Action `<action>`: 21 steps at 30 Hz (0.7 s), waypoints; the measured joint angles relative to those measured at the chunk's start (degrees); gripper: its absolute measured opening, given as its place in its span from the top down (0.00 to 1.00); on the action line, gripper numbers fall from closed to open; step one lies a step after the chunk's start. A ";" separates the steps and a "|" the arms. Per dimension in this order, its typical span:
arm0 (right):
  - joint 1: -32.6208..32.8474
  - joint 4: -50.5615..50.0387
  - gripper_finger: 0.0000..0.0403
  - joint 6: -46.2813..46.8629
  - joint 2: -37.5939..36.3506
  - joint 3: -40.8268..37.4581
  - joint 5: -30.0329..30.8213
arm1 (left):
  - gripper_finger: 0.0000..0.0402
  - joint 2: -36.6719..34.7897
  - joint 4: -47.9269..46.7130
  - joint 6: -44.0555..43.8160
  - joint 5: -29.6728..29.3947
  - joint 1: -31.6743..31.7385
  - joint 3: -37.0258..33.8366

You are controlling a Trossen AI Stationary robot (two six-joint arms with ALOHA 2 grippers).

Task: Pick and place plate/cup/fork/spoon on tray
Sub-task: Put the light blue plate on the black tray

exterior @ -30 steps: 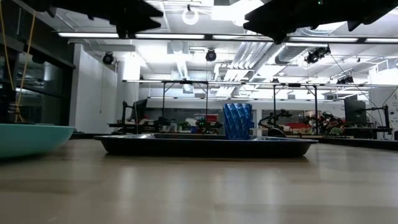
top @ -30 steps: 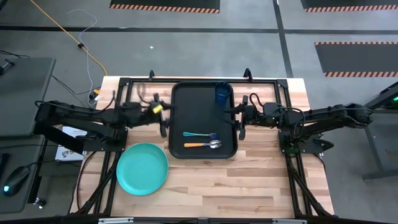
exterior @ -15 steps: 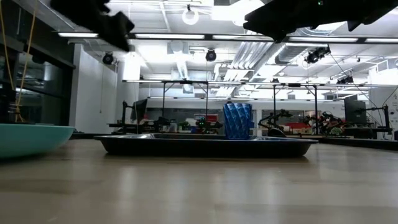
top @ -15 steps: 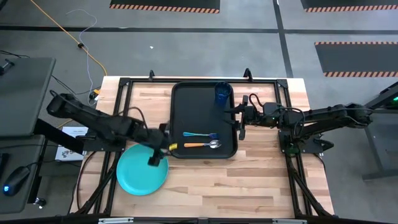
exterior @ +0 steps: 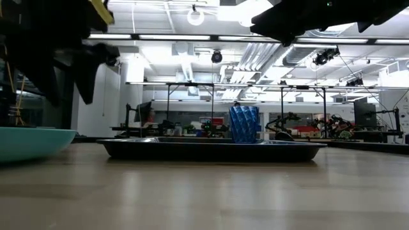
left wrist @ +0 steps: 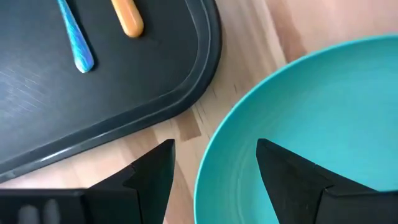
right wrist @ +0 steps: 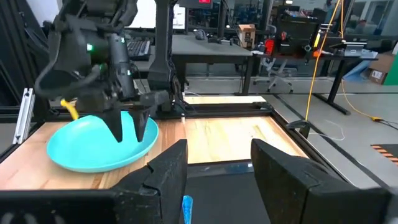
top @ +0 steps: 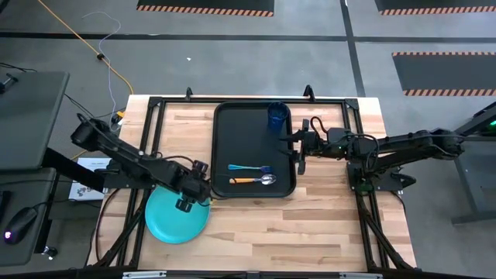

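Change: within the last second the left tool has swung from beside the tray's left rim down over the plate; the right tool has not moved.
Left tool: fingers spread, above the plate's rim on the tray side, holding nothing.
Right tool: hangs open and empty at the tray's right edge, beside the cup.
Plate: on the desk, just off the tray's front-left corner, not yet on it.
Cup, fork, spoon: already on the tray, cup in a far corner, cutlery side by side near the front.
Meaning: plate looks like the last item left; a rim grasp seems imminent.
Writing: none readable anywhere.
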 joint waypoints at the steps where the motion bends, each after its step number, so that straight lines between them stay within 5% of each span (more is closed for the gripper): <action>1: 0.00 0.00 0.58 -0.01 0.00 0.00 -0.02 | 0.46 0.85 -0.09 0.02 0.07 0.29 0.00; 21: 0.00 -1.49 0.58 0.00 0.02 0.02 -0.31 | 0.46 9.59 0.53 4.46 6.86 7.61 -4.13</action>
